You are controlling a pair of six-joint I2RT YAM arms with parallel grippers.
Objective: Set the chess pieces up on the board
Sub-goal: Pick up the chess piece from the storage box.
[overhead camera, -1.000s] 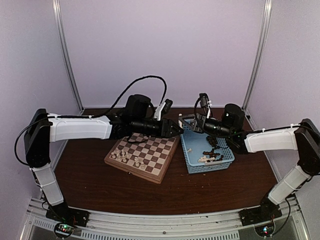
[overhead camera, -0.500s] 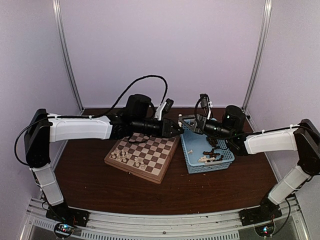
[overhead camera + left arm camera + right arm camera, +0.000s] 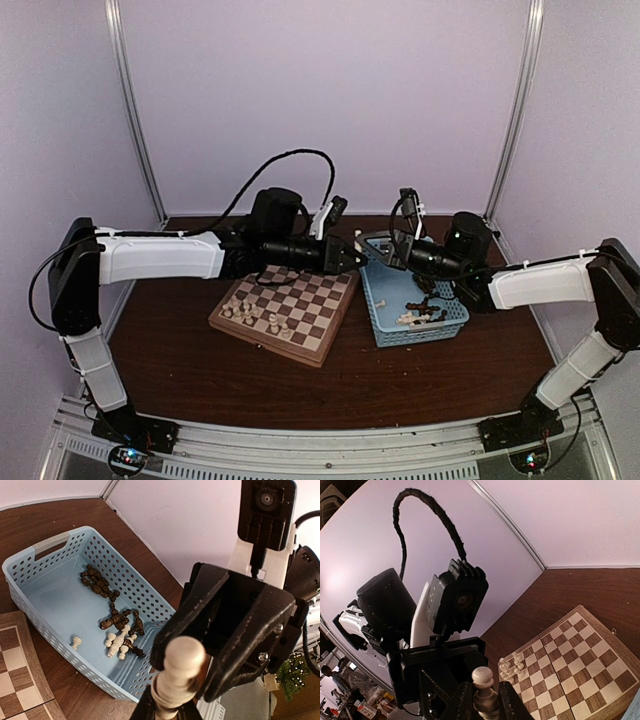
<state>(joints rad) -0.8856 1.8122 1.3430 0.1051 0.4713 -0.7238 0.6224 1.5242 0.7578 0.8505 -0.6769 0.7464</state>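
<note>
Dark brown table (image 3: 250, 385), checkered board (image 3: 290, 305), light-blue basket (image 3: 372, 295) beside it

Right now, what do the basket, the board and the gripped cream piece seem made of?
The basket looks plastic: light blue, smooth, walls moulded with rows of holes. The board looks wooden: tan and brown squares with faint grain, pale rim. The cream piece is probably pale wood, with turned rings and a matte face; plastic is possible.

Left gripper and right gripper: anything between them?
One cream-white chess piece, in mid-air, with the left gripper closed on it and the right gripper opening to let it go. Both wrist views show it; in the top view it is small but visible.
</note>
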